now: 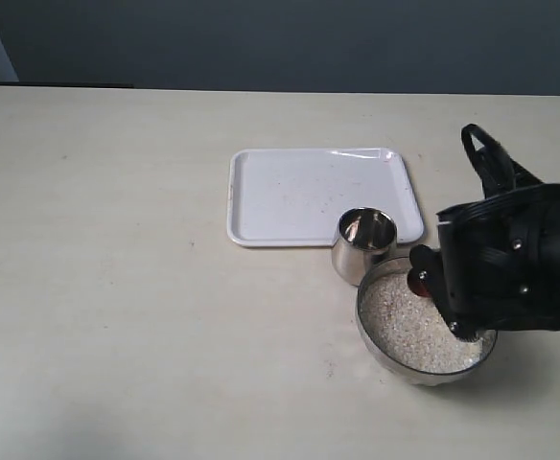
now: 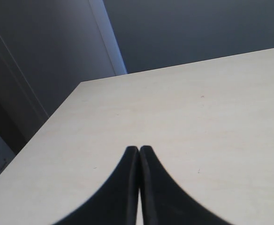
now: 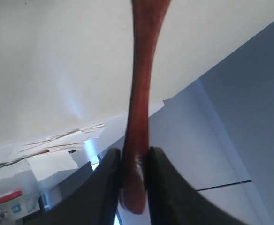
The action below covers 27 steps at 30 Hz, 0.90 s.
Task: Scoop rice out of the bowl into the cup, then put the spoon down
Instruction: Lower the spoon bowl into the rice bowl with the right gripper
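The wide steel bowl (image 1: 392, 356) sits at the front right, filled with white rice (image 1: 405, 321). The small steel cup (image 1: 364, 245) stands upright just behind the bowl's left rim, touching or nearly touching it. My right gripper (image 1: 426, 271) hangs over the bowl and hides its right side. It is shut on the handle of the reddish-brown spoon (image 3: 140, 93), as the right wrist view shows at the gripper (image 3: 131, 152). Only a small brown bit of the spoon (image 1: 419, 281) shows above the rice. My left gripper (image 2: 139, 149) is shut on nothing, above bare table.
A white rectangular tray (image 1: 299, 192) lies behind the cup, its front edge next to it. The beige table (image 1: 117, 268) stretches to the left. In the left wrist view the table's far corner (image 2: 83, 83) meets a dark wall.
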{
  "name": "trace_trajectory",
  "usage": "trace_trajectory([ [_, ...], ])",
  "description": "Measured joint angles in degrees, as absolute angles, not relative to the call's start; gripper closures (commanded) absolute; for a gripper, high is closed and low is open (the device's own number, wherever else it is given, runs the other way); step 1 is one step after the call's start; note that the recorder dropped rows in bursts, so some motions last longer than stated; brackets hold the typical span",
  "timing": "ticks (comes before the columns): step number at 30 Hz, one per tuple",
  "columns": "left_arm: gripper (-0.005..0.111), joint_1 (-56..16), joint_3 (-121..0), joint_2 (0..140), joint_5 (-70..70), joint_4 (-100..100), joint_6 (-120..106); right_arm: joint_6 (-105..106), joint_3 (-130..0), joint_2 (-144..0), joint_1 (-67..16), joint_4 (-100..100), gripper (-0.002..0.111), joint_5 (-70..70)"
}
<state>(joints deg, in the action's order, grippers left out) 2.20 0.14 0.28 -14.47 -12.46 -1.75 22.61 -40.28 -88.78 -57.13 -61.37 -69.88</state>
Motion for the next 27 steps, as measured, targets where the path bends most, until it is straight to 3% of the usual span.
trace_trajectory([
  [17, 0.106, 2.2, 0.1, 0.3, -14.5, -12.5, -1.8, 22.1, -40.3, -95.0, -59.8, -62.4, 0.108, -69.9],
  [27, 0.106, 2.2, 0.1, 0.3, -14.5, -12.5, -1.8, 24.8, -41.8, -95.3, -61.6, -52.7, 0.108, -70.0],
])
